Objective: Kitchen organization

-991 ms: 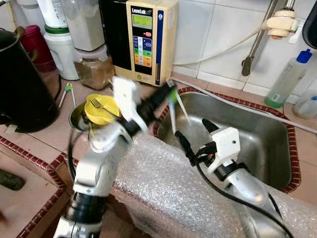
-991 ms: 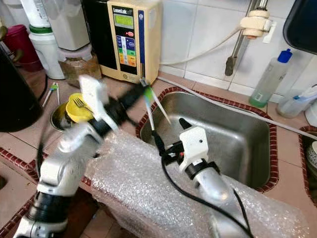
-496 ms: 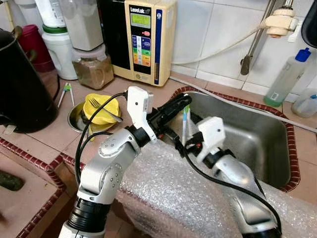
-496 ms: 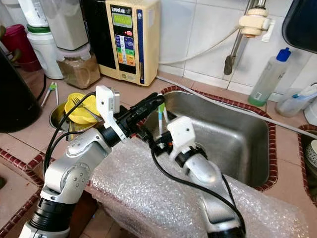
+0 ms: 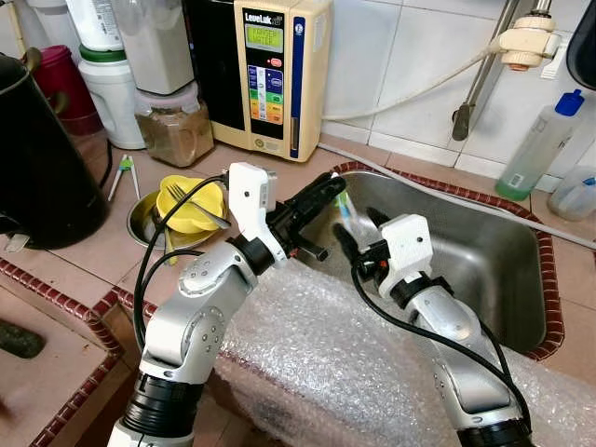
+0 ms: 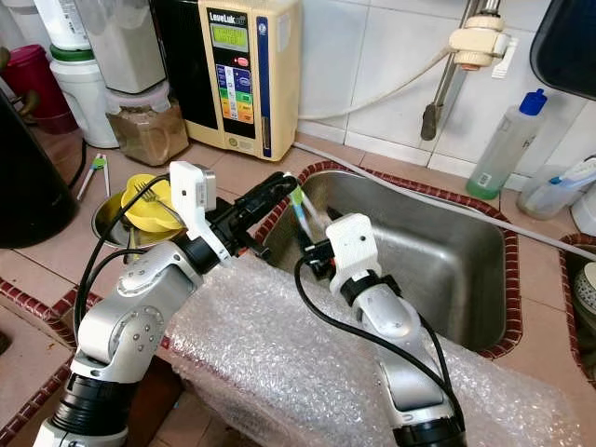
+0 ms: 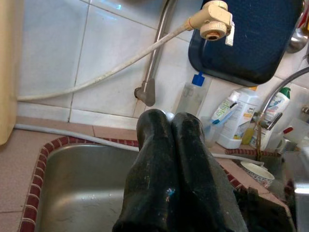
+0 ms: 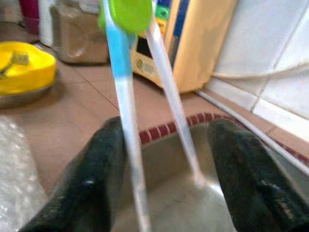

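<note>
In the left eye view, the left gripper (image 5: 333,189) reached over the far-left corner of the sink (image 5: 521,279), its fingers clenched on the green top of a pair of training chopsticks (image 5: 345,207) that hung down over the basin. The right gripper (image 5: 358,235) stood just beside them, above the sink, with its fingers spread. On the counter to the left lay a yellow bowl (image 5: 191,203) with a fork in it, resting in a metal dish, and a water ioniser (image 5: 272,74) stood against the tiled wall.

In the right eye view, the chopsticks slanted down from the left gripper's tips toward the right gripper, and bubble wrap (image 6: 279,363) covered the near edge of the counter.

In the left wrist view, the two black fingers (image 7: 159,159) were pressed together, with the sink below and a wall tap (image 7: 214,20) beyond.

In the right wrist view, the two sticks, one blue-tinted and one clear, joined by the green clip, hung between the parted fingers (image 8: 91,179), close to one of them and apart from the other.

The likely trouble was in the handover: if the left gripper let go before the right had closed, the chopsticks would probably drop into the sink; a lopsided close might catch only one stick and twist the pair.
</note>
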### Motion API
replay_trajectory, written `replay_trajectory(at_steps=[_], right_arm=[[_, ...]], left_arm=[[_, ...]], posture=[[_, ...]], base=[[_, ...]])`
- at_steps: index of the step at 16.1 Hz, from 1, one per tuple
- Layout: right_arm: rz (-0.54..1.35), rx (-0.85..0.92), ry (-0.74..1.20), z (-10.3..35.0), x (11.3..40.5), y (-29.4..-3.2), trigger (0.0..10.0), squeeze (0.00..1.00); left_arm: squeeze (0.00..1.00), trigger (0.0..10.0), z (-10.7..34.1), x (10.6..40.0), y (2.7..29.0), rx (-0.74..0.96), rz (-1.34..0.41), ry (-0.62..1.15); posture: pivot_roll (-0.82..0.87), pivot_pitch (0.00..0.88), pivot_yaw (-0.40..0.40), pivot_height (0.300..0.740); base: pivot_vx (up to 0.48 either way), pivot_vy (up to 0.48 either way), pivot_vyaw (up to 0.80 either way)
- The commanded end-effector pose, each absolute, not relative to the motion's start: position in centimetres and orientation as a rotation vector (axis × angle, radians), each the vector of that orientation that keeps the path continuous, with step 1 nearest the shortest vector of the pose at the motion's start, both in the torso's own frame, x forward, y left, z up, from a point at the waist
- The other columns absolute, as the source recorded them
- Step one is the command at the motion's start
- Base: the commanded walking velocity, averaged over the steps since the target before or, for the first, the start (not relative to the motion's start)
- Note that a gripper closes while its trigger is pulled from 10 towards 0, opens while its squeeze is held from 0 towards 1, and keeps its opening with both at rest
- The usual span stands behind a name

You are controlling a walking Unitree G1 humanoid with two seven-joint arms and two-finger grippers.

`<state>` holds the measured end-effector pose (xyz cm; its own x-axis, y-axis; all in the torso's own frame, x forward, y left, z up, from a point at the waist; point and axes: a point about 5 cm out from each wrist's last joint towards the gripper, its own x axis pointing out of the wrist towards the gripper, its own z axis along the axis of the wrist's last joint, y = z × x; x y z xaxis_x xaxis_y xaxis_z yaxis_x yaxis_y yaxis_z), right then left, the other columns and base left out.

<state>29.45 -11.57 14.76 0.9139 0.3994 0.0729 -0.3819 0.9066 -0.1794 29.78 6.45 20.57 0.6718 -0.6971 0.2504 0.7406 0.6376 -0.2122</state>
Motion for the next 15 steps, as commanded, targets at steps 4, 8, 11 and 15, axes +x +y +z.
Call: replay_trajectory(at_steps=[4,8,11,15], right_arm=[[0.393,-0.155,-0.102,14.4,29.4,-11.4,0.0,0.0],[0.426,-0.132,-0.091,14.2,29.8,-10.5,0.0,0.0],[0.43,-0.103,-0.082,13.9,30.2,-10.1,0.0,0.0],[0.417,-0.088,-0.075,13.6,30.5,-10.3,0.0,0.0]], left_arm=[[0.0,0.0,21.0,29.8,6.4,-0.295,-0.81,-0.164],[0.0,0.0,20.9,29.6,6.3,-0.301,-0.81,-0.159],[0.0,0.0,20.8,29.6,6.3,-0.305,-0.806,-0.156],[0.0,0.0,20.7,29.5,6.3,-0.306,-0.805,-0.151]], posture=[[0.0,0.044,-0.001,0.74],[0.0,0.047,-0.005,0.74],[0.01,0.047,-0.008,0.74],[0.01,0.049,-0.008,0.74]], base=[[0.0,0.0,0.0],[0.0,0.0,0.0],[0.0,0.0,0.0],[0.0,0.0,0.0]])
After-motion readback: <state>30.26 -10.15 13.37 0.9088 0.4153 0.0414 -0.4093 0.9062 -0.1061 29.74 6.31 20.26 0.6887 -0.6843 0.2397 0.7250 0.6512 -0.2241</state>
